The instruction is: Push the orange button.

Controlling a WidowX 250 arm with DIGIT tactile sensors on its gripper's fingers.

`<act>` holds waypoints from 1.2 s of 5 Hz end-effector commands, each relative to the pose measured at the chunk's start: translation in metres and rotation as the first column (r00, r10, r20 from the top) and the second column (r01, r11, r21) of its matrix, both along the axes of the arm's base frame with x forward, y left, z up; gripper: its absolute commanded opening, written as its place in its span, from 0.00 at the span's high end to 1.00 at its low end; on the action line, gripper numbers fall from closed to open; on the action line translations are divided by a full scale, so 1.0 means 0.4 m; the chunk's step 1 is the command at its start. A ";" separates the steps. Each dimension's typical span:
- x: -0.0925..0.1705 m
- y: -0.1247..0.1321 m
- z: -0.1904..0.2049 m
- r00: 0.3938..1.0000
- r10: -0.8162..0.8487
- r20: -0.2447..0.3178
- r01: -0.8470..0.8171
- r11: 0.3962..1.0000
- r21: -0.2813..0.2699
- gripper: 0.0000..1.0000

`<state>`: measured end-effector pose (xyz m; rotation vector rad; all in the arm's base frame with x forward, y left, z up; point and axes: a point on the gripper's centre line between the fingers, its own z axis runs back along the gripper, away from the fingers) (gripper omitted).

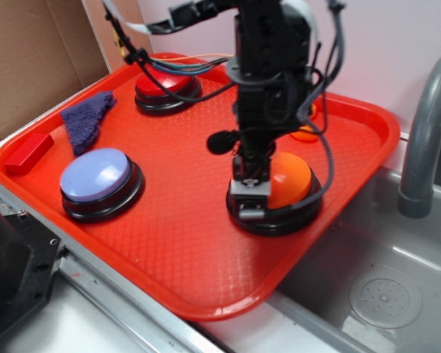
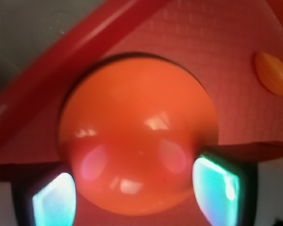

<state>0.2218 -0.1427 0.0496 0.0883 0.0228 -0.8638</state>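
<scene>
The orange button sat right of centre on the red tray, well apart from the blue button at left and the red button behind. The gripper stood upright on its near-left flank, directly over the dome. In the wrist view the button filled the frame, the jaws spread wide with one fingertip at either lower side, straddling it. Only that view showed the small orange piece plainly; whether the tips touched the dome I could not tell.
</scene>
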 end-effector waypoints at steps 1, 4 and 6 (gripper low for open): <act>-0.003 -0.025 0.039 0.995 -0.031 0.092 0.038 0.997 -0.074 0.00; 0.026 -0.039 0.076 0.995 -0.050 0.086 0.056 0.996 -0.064 0.00; 0.034 -0.033 0.033 0.997 -0.046 0.063 0.048 0.998 -0.034 0.00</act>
